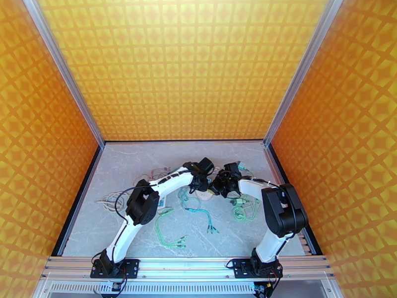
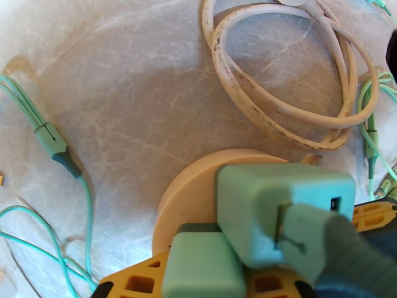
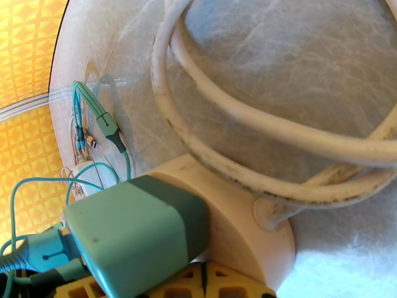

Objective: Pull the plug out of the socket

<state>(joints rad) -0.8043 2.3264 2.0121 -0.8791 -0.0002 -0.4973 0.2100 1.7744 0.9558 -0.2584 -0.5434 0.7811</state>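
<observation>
- The socket point(image 2: 191, 194), a round cream disc, lies flat on the grey table point(image 1: 149, 160) near its middle, where the two arms meet.
- The plug point(image 2: 278, 209), a pale green block, is seated in the socket's face.
- In the left wrist view the plug's long axis runs from 9 to 3 o'clock. Its port end faces 3 o'clock, where a green cable connector point(image 2: 317, 244) is pushed in.
- In the right wrist view the plug's long axis runs from 8 to 2 o'clock, with the 2 o'clock end against the socket.
- A second green block point(image 2: 203, 266) sits at 6 o'clock from the socket's centre.
- The left gripper point(image 1: 201, 184) hangs over the socket. Its yellow fingers point(image 2: 131, 281) flank the green blocks, but I cannot tell whether they clamp anything.
- The right gripper point(image 1: 214, 188) comes in from 3 o'clock. Its fingers point(image 3: 218, 284) lie just under the plug, and I cannot tell its grip either.
- A white cable point(image 2: 278, 103) is coiled at 12 o'clock from the socket.
</observation>
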